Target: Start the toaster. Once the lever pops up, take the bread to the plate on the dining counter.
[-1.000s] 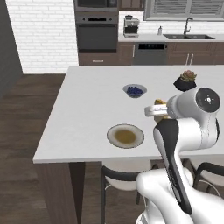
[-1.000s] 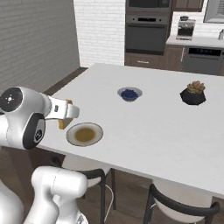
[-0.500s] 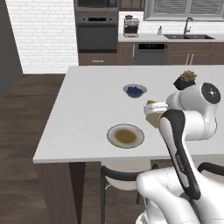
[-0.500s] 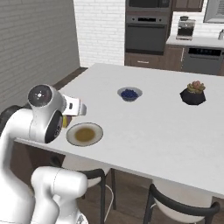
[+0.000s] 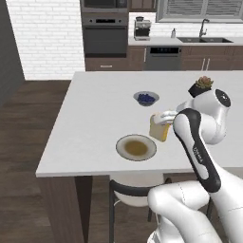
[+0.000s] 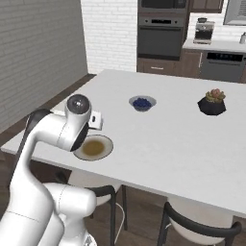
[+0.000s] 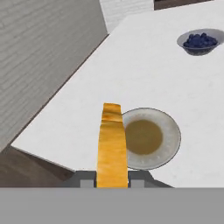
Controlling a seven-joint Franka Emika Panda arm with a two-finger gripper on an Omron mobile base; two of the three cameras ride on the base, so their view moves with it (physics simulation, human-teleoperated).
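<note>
I've got the bread pinched edge-on between the gripper fingers, which are closed narrowly on it, hanging in the air just beside the plate near the front edge of the dining counter. To land it well I'd centre over the plate's brown middle, lower until the slice nearly touches, then let go. Since the earlier frame the arm has swung the bread closer to the plate; the blue bowl is unmoved.

The white arm rises from the base, bends at the elbow and reaches forward. The hand is closed on the bread, which it holds on edge between its fingers.
</note>
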